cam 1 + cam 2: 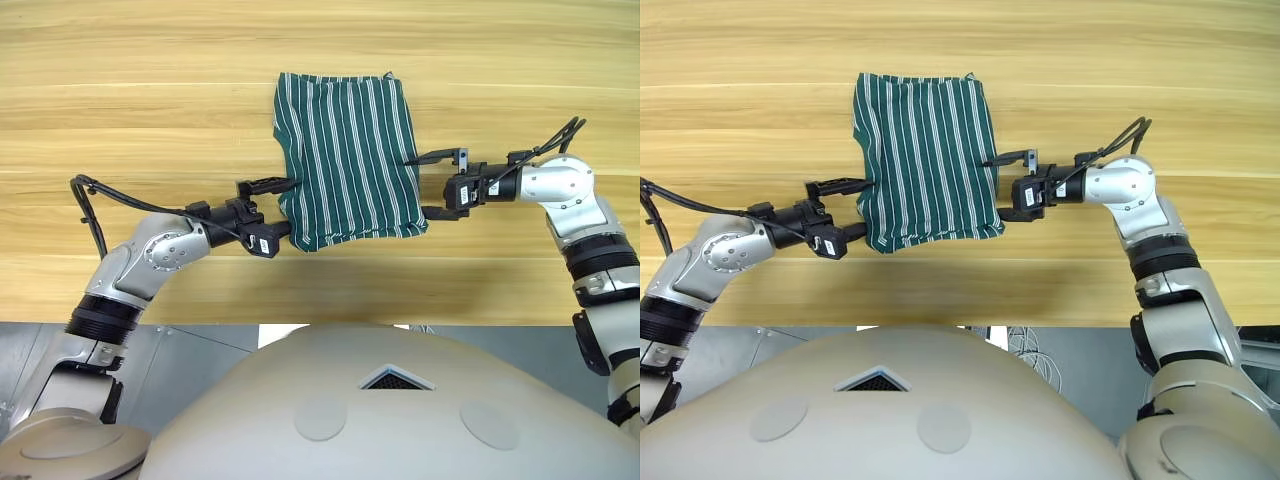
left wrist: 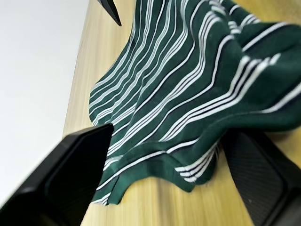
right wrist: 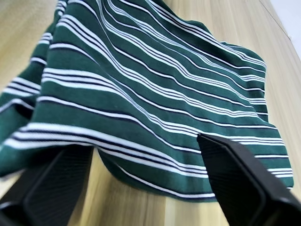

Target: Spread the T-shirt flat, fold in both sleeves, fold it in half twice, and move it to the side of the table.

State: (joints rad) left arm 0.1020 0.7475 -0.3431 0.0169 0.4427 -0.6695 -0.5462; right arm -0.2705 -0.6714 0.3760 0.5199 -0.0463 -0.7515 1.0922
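1. Tabletop [image 1: 120, 90]: light wooden planks running side to side across the head views. It carries the one garment.
2. T-shirt [image 1: 345, 150]: dark green with thin white stripes. It lies folded into a compact, roughly rectangular bundle near the middle of the tabletop, straight ahead of the robot. The stripes run away from the robot. The far edge is fairly straight; the near edge is wavy and slightly slanted. The left wrist view shows several stacked hem layers at the near corner [image 2: 188, 169].
3. Left pincer [image 1: 287, 208]: low over the tabletop at the shirt's near left edge. Its fingers [image 2: 70, 174] are spread wide apart, with the cloth corner lying between them. Nothing is clamped. Actual contact with the cloth cannot be told.
4. Right pincer [image 1: 420, 186]: at the shirt's near right edge, facing the left one across the bundle. Its fingers [image 3: 244, 174] are likewise spread wide apart. The folded edge sits between them and is not gripped.
5. Both pincers flank the near half of the bundle; the far half lies free on the wood.
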